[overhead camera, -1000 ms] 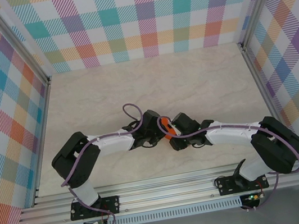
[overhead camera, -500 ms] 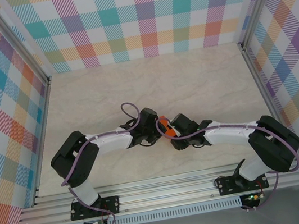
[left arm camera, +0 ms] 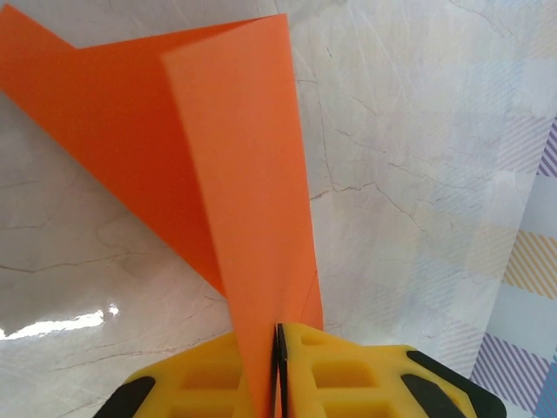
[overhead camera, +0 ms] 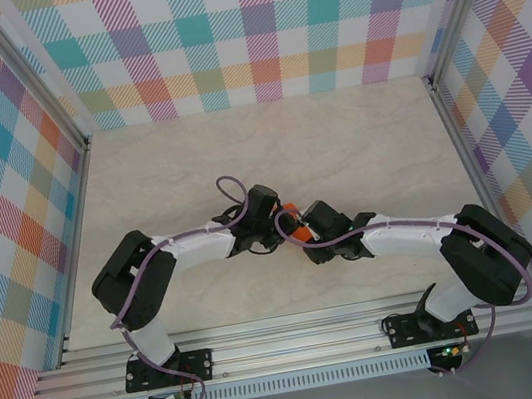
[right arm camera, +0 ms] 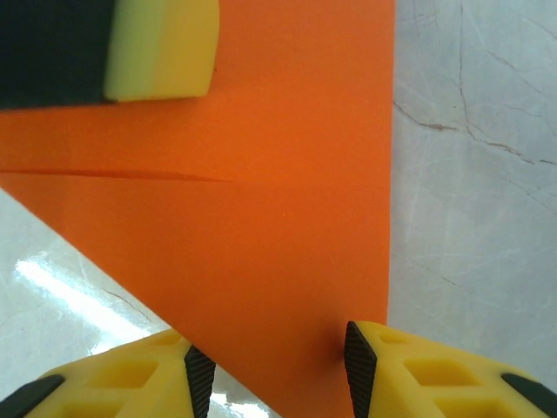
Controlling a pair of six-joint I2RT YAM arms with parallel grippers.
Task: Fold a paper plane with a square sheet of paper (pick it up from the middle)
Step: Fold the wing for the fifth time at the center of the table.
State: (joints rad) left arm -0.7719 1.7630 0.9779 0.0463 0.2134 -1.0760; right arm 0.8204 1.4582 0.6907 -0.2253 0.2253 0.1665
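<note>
The bright orange sheet of paper (left arm camera: 235,165) is folded, with a raised ridge that narrows toward my left gripper (left arm camera: 278,335). That gripper is shut on the narrow end of the paper. In the right wrist view the paper (right arm camera: 261,218) lies flat over the marble table, with a fine crease across it. My right gripper (right arm camera: 274,366) is open, its two pads standing either side of the paper's near corner. A yellow finger (right arm camera: 161,48) of the left gripper presses on the paper's far part. From above, both grippers meet at mid-table over a small patch of orange paper (overhead camera: 292,216).
The marble tabletop (overhead camera: 359,144) stretches beyond the arms to checked walls at the back and sides. An aluminium rail (overhead camera: 299,341) runs along the near edge by the arm bases. Purple cables loop over both arms.
Both wrists have shifted slightly toward the far side, and the orange paper has moved with them. The left gripper has stayed shut on the paper.
</note>
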